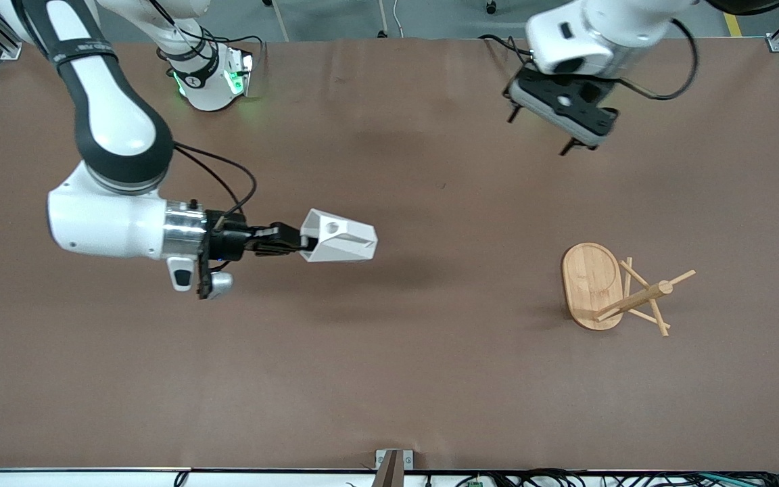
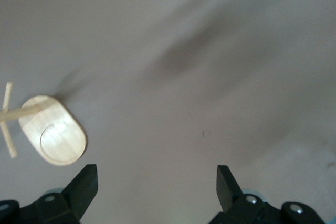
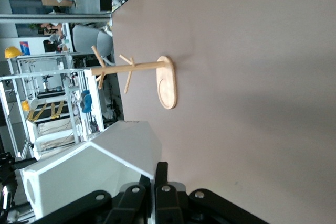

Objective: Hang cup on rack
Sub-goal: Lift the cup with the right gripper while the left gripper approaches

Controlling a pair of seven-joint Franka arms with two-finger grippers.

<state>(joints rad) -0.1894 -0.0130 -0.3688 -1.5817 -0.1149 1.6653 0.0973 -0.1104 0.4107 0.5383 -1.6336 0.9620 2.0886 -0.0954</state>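
Both grippers aloft: right gripper [image 1: 295,242] clasps cup [image 1: 339,237], rack [image 1: 616,287] well apart.

Your right arm reaches out level from its base at 11 o'clock, wrist turned sideways, and the right gripper [image 1: 300,245] is clamped on the cup [image 1: 337,237]. Your left arm is moving at 1 o'clock; the left gripper [image 1: 545,130] hangs with fingers spread apart.

In the left wrist view, the rack [image 2: 50,132] is blurred and its pegs are cut off by the picture's edge. In the right wrist view, the cup [image 3: 89,174] runs past the edge, and the right pincer [image 3: 157,195] fingertips are visible against it.
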